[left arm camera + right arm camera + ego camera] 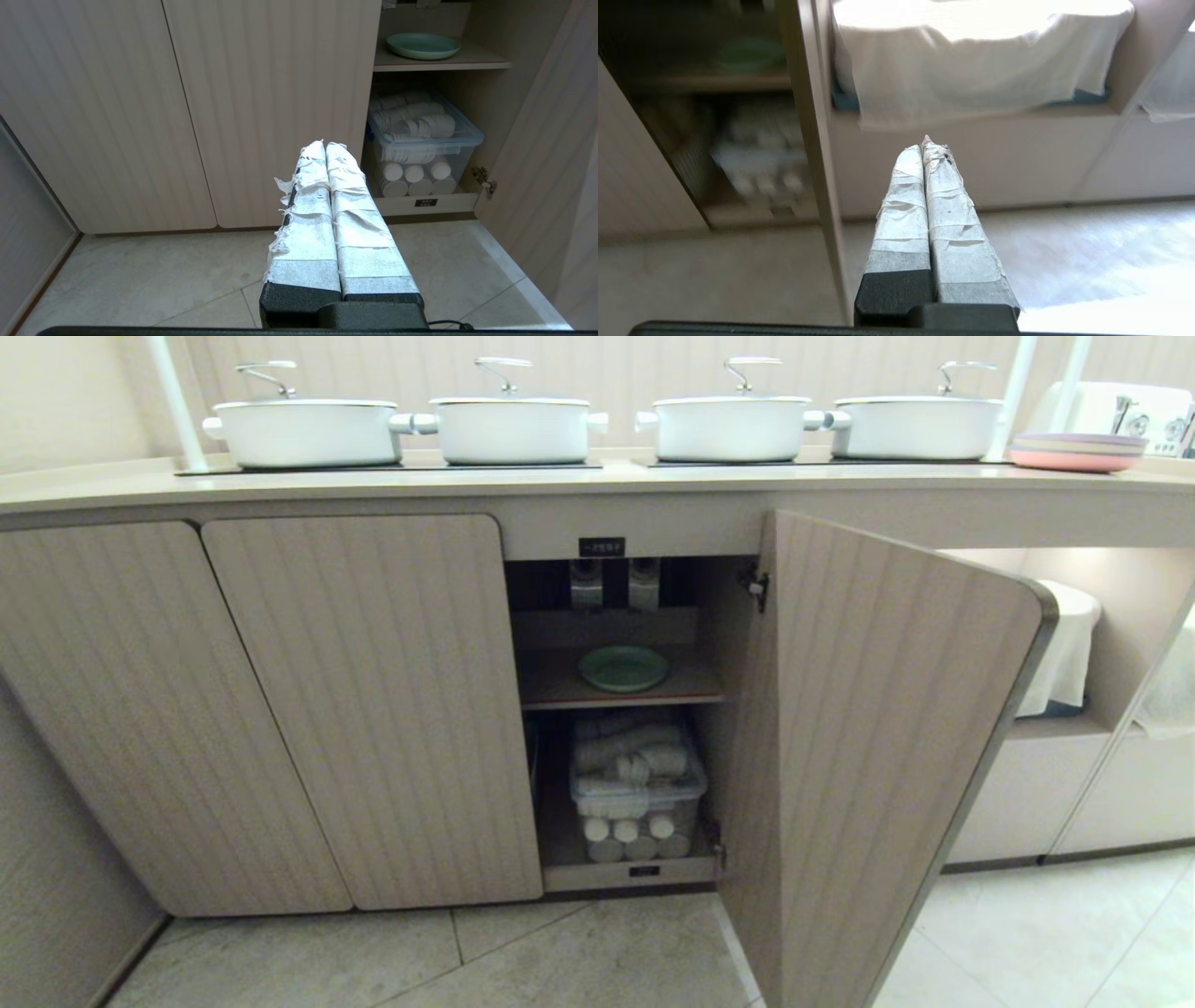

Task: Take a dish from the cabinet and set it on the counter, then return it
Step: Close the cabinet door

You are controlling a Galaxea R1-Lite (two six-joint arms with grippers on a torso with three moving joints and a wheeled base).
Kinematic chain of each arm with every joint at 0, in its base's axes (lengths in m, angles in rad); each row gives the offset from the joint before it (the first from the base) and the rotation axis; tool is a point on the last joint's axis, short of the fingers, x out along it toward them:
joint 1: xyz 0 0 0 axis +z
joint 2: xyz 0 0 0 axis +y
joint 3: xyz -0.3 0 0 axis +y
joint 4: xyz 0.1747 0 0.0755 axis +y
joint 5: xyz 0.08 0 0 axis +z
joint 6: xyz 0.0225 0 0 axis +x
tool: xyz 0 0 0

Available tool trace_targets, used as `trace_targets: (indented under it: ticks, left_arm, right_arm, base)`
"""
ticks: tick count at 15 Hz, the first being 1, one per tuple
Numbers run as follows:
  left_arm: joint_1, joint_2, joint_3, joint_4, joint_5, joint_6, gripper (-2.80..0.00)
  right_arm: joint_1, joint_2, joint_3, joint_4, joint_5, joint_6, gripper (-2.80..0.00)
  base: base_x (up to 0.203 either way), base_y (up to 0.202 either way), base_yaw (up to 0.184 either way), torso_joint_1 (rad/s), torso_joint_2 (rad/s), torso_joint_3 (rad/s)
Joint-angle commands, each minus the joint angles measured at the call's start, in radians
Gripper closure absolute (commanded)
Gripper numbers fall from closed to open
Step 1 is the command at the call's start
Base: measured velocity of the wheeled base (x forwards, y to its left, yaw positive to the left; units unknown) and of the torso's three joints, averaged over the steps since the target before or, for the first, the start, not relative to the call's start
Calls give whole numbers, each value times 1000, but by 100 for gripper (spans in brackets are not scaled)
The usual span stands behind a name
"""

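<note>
Dish: a pale mint-green plate [623, 668] lies flat on the inner shelf [560, 691] of the open cabinet [616, 616], near the shelf's middle, touched by no pincer.
Cabinet door: the ribbed, round-cornered door [868, 747] stands swung wide on its hinge, its free edge toward the camera in the head view.
Label: a small black label [601, 548] with white characters sits on the panel above the opening; the characters are too small to read. A second small black tag [644, 871] sits on the bottom lip, also unreadable.
Below the shelf: a clear plastic bin [639, 789] holds stacked white cups, with more white cups lined up at its bottom.
Table: the pale-beige table [373, 485] carries four white lidded pots [512, 429] on black hob panels, with pink and purple stacked plates [1078, 451] at the right end.
Left pincer: the left pincer [325, 145] has its tape-wrapped fingers pressed together, empty, low above the tiled floor [163, 275] in front of a closed neighbouring door [271, 107].
Right pincer: the right pincer [922, 147] also has its taped fingers together and holds nothing; it is just beside the open door's edge, facing a white cloth [980, 60] draped in the open niche to the right of the cabinet.
</note>
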Motion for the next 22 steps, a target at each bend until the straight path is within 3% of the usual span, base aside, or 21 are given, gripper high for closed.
trace_targets:
  ticks: [1, 9, 15, 22]
  left_arm:
    - [-1, 0, 0, 0, 0, 0, 0]
    - [-1, 0, 0, 0, 2, 0, 0]
    - [-1, 0, 0, 0, 1, 0, 0]
    - [0, 0, 0, 0, 1, 0, 0]
  right_arm:
    - [-1, 63, -16, -57, 3, 54, 0]
    - [-1, 164, -77, -121, 2, 246, 0]
    - [-1, 279, -139, -122, 7, 335, 0]
    - [-1, 374, -174, -176, 117, 436, 0]
  base:
    - [0, 0, 0, 0, 0, 0]
    - [0, 0, 0, 0, 0, 0]
    - [0, 0, 0, 0, 0, 0]
    - [0, 0, 0, 0, 0, 0]
